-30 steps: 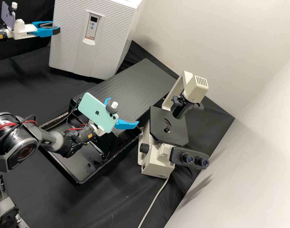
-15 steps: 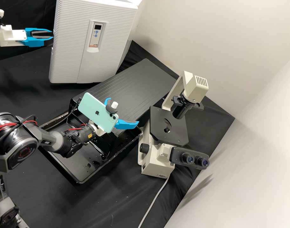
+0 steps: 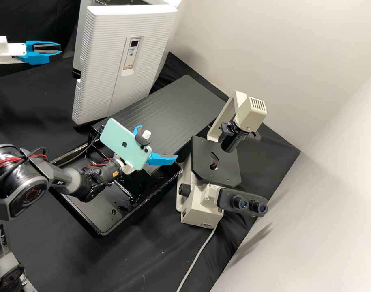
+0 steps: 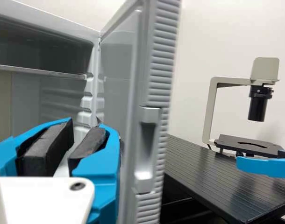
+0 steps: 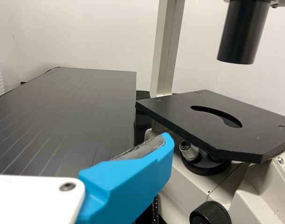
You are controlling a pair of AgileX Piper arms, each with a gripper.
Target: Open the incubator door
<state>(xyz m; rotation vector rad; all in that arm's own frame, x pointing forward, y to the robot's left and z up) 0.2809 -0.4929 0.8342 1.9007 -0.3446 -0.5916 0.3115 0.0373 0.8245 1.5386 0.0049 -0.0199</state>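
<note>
Left of the door, left gripper just beside its free edge, not touching, jaws slightly parted, nothing between. Door partly open in front of the incubator; pull looks done, swinging it wider seems the step in hand, next move likely calling for the jaws to go behind that edge and push outward. Right of the door, right gripper in front of the microscope, jaws spread, empty.

Wears rounded dark grey casings, red cables, a red ring marking, a yellow label; has white mounts, recessed screws, blue fingers, dark pads.
</note>
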